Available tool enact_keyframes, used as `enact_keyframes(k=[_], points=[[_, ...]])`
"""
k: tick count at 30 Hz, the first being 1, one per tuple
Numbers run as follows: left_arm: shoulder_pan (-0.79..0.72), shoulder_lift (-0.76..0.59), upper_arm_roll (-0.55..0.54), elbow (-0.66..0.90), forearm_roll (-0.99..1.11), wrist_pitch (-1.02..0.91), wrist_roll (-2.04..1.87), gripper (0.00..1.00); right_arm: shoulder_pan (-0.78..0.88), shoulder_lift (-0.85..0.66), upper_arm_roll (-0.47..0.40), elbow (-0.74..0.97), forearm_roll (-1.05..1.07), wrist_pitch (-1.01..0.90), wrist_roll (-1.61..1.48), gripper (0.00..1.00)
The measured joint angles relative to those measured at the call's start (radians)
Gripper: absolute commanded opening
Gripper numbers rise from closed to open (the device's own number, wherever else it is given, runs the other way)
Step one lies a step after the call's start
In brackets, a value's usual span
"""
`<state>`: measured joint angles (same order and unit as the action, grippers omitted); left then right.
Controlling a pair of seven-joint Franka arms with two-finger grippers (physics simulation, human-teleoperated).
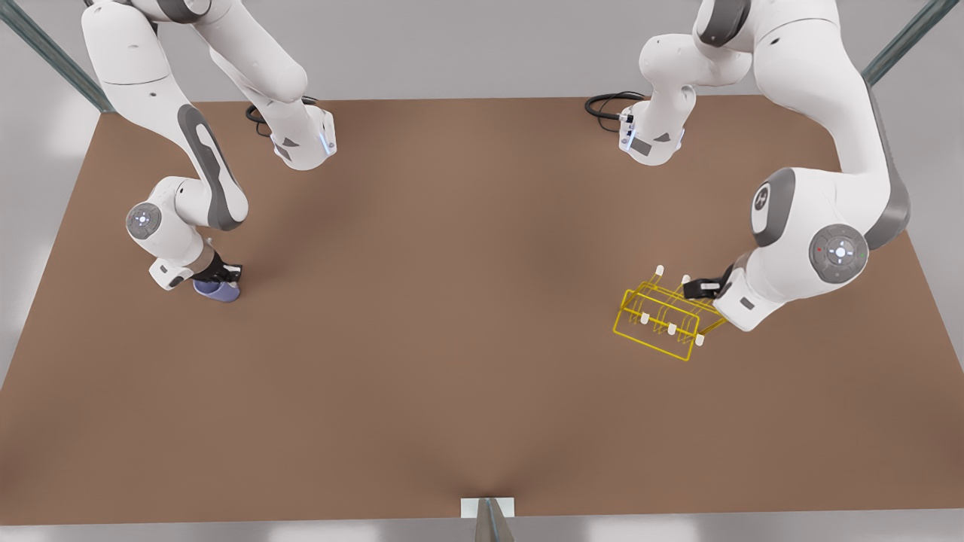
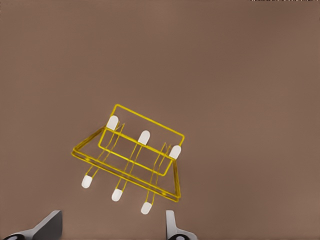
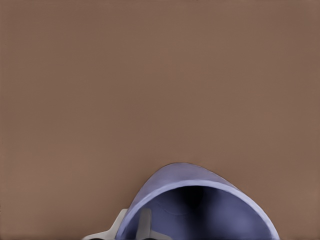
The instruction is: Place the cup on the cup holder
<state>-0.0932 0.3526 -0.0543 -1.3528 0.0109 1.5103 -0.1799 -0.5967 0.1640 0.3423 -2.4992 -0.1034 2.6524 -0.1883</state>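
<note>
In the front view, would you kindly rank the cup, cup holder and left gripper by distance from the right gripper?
1. the cup, at the right gripper.
2. the cup holder, front view's right.
3. the left gripper, just beyond it.

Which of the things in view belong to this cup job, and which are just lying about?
In the job:
- cup, at the right gripper, front view's left
- cup holder, on the table at the front view's right, with the open left gripper beside it

Just there:
- brown table
- black cables at the arm bases
</note>
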Motion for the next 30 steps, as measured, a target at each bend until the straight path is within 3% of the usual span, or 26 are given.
enact_keyframes(k=[12,16,20,23,26,30], points=[[0.015,0.004,0.003,0.001,0.000,-0.004,-0.011,1.00,-0.045,-0.068,0.060,0.013,-0.020,-0.037,-0.006,0.21],[-0.043,0.039,-0.004,0.036,-0.065,0.018,-0.086,1.00,-0.054,-0.058,0.165,0.154,0.002,-0.120,0.002,0.21],[-0.161,0.092,-0.004,0.155,-0.144,0.071,-0.315,1.00,0.167,0.027,0.193,0.390,0.082,-0.231,0.039,0.21],[-0.315,0.118,0.002,0.178,-0.144,0.124,-0.550,1.00,0.415,0.095,0.105,0.511,0.162,-0.281,0.074,0.21],[-0.356,0.112,0.004,0.193,-0.132,0.145,-0.774,1.00,0.504,0.185,0.095,0.557,0.267,-0.249,0.103,0.21],[-0.314,0.117,0.044,0.192,-0.115,0.155,-1.030,1.00,0.507,0.312,0.161,0.614,0.396,-0.157,0.132,0.21]])
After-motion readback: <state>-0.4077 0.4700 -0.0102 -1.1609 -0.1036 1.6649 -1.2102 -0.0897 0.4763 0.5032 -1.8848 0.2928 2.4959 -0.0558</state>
